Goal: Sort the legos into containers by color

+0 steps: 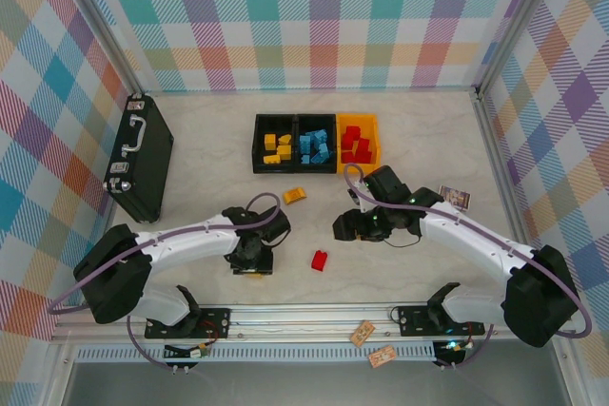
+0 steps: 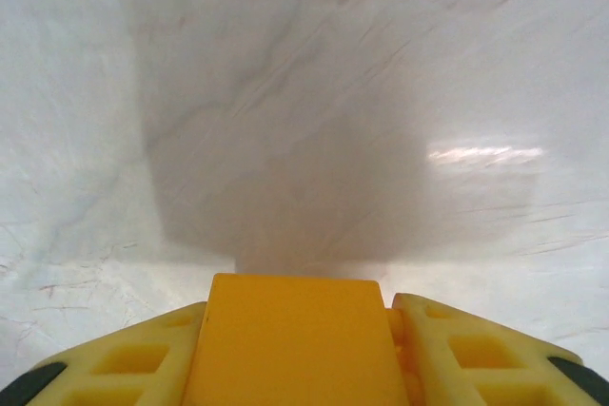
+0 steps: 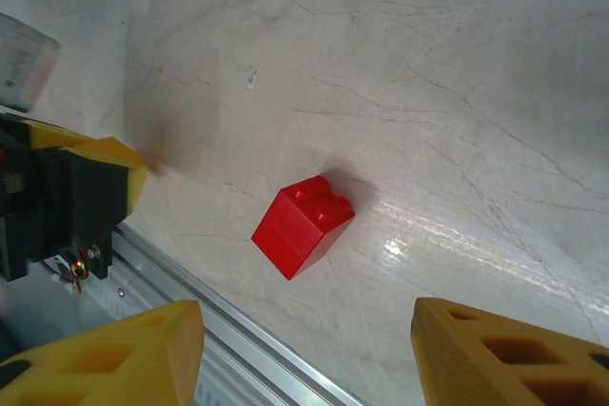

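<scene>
Left gripper [image 1: 253, 267]: pinches a yellow brick [image 2: 290, 339] between both fingers [image 2: 466, 358], pads flush against its sides. Hangs low over the marbled table [image 1: 428, 140], close to the front rail [image 1: 304, 316]. Bare table ahead of it in the left wrist view.

Right gripper [image 3: 306, 320]: spread wide, holds nothing, touches nothing. Frames a red brick [image 3: 303, 225] in the gap between its fingers, apart from both. Red brick flat on the table, just far of the rail, between the two arms and right of the left gripper.

Room: open table from both grippers out to the bins. Metal frame posts and plaid walls along the left, right and far sides. Rail across the near edge.

In the way: a loose yellow brick [image 1: 295, 195], alone on the table between the left gripper and the bins, nearer the bins.

Bins: three joined in a row at the far middle. Left black bin [image 1: 257, 145] with yellow bricks [image 1: 276, 146]; middle black bin [image 1: 316, 118] with blue bricks [image 1: 314, 147]; orange bin [image 1: 377, 145] on the right with red bricks [image 1: 356, 145].

Elsewhere: black briefcase [image 1: 140, 157] at the far left, well apart from the bins. Small card [image 1: 455, 199] just beside the right arm; two more cards [image 1: 362, 333] nearer than the rail.
</scene>
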Controlling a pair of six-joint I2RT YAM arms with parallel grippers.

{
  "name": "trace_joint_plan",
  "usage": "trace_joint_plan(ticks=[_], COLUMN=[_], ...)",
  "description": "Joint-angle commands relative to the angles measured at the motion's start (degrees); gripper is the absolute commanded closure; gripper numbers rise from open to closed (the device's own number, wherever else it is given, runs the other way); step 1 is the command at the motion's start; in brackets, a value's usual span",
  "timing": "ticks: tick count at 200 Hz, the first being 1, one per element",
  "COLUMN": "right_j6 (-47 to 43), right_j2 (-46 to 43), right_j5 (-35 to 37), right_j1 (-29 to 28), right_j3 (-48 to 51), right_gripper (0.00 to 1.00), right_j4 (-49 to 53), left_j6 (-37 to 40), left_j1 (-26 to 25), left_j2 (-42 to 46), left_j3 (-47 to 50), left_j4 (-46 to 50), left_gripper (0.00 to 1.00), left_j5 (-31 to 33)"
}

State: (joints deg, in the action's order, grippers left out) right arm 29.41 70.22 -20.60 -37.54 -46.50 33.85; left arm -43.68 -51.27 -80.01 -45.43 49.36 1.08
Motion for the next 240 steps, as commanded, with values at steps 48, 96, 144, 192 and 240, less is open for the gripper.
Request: trace_joint_plan(ticks=[48,96,144,192,240], right_j6=[2.31,4.31,5.95,7.05,8.03], right_j2=[-2.53,-4.59,-5.7,-6.06,-6.21], right_j5=[2.23,3.75,4.93,6.26,7.4], right_j1=[-0.34,-0.34,-0.34,-0.33,-0.34], right_j3=[0.3,1.75,2.55,2.56,2.08], right_gripper=[0.41,0.4,0.41,0.41,0.41], right_j4=[-1.07,-1.67,-1.93,-1.27,-0.55], left_j6=[5.28,9.95,15.09,19.94,22.46], left_j1=[3.58,9.53,16.64,21.35,24.04], left_j2=[-2.98,-8.95,-16.74,-28.4,-40.33], left_j3=[-16.49,-27.55,-38.12,-51.48,-63.19], left_j4=[4.82,5.03,4.86,5.93,7.83], left_gripper=[0.69,0.69,0.69,0.69,0.69], left_j5=[7.51,9.66,10.23,11.01,13.04])
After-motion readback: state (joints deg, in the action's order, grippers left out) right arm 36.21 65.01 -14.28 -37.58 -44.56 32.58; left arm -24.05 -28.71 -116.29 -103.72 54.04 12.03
